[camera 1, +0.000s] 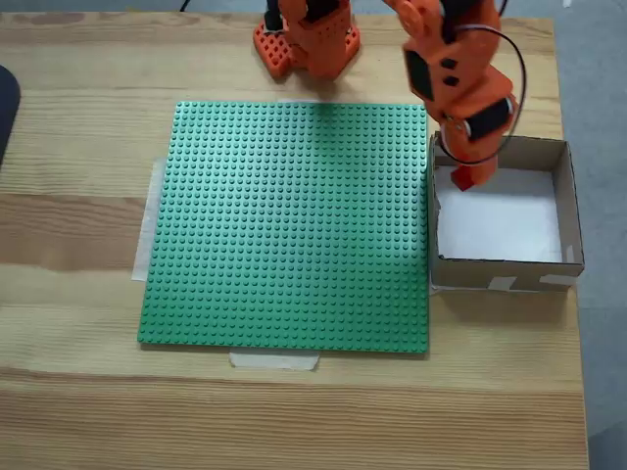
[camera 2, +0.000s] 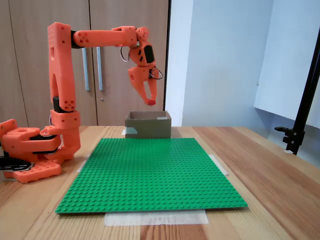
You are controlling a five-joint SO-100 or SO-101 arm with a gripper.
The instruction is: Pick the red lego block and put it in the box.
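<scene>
The red lego block [camera 1: 462,180] [camera 2: 150,102] hangs in the air, pinched at the tips of my orange gripper [camera 1: 464,174] [camera 2: 150,100], which is shut on it. The gripper points downward over the box [camera 1: 569,201] [camera 2: 148,128], above its left part as the top-down fixed view shows it. The box is brown cardboard, open-topped, with a white floor, and it stands on the wooden table just off the right edge of the green baseplate. In the front fixed view the block is clearly above the box's rim, not touching it.
A large green studded baseplate [camera 1: 294,225] [camera 2: 150,170] is taped flat on the wooden table. The arm's orange base [camera 1: 309,39] [camera 2: 35,150] stands beyond its far edge. A black stand [camera 2: 302,110] rises at the table's right side.
</scene>
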